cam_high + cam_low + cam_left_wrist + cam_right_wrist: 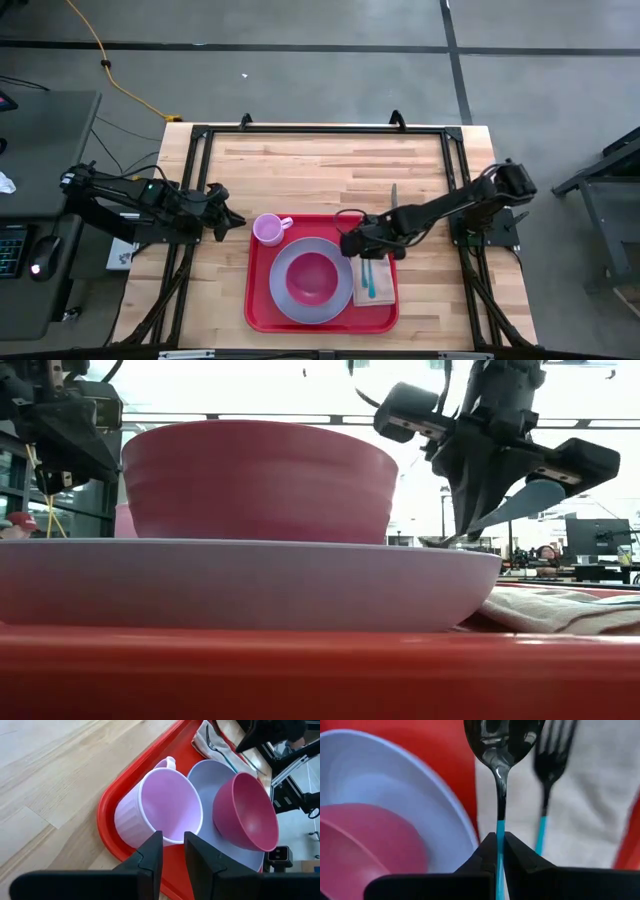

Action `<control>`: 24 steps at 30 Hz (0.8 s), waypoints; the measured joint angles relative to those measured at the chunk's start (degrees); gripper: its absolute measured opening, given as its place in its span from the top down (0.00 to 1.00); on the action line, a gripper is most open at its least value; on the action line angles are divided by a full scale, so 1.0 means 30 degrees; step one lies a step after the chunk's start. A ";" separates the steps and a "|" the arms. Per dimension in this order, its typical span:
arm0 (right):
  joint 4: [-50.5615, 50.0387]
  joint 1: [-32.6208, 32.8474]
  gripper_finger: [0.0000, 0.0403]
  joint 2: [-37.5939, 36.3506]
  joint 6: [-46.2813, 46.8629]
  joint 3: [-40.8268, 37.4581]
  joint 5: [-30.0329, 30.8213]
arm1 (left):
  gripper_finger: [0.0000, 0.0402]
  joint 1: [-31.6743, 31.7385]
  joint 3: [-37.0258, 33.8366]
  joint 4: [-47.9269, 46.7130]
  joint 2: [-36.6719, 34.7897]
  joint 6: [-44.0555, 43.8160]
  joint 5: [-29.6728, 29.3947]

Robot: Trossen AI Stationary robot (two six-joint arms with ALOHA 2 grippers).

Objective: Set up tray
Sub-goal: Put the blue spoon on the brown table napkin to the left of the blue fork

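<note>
The red tray [256,305] lies at the table's near middle. It carries a lilac plate [284,293] with a dark pink bowl [312,278] on it, a pink cup [267,229] at its far left corner, and a tan napkin [386,290] on its right side. A teal-handled fork [547,765] lies on the napkin. My right gripper [362,248] hovers over the napkin's far end, shut on a spoon [501,750] with a black bowl and a teal handle. My left gripper [173,837] stands open just left of the cup, with nothing between its fingers. My right gripper pinches the spoon's teal handle [500,827] between its two fingers. The fingers slant steeply down from the table's right side. The spoon runs on beyond the fingertips, its bowl end away from them, above the napkin [590,795] beside the fork.
A slim grey utensil [393,195] lies on the bare wood just beyond the tray's far right corner. Black frame rails [320,130] run along the table's far and side edges. Open wood stretches between the tray and the far rail.
</note>
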 joint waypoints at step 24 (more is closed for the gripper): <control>0.1638 0.0565 1.00 0.2594 0.0816 0.0007 -0.1345 | 0.72 0.0000 0.0000 -0.0006 0.0000 0.0000 0.0015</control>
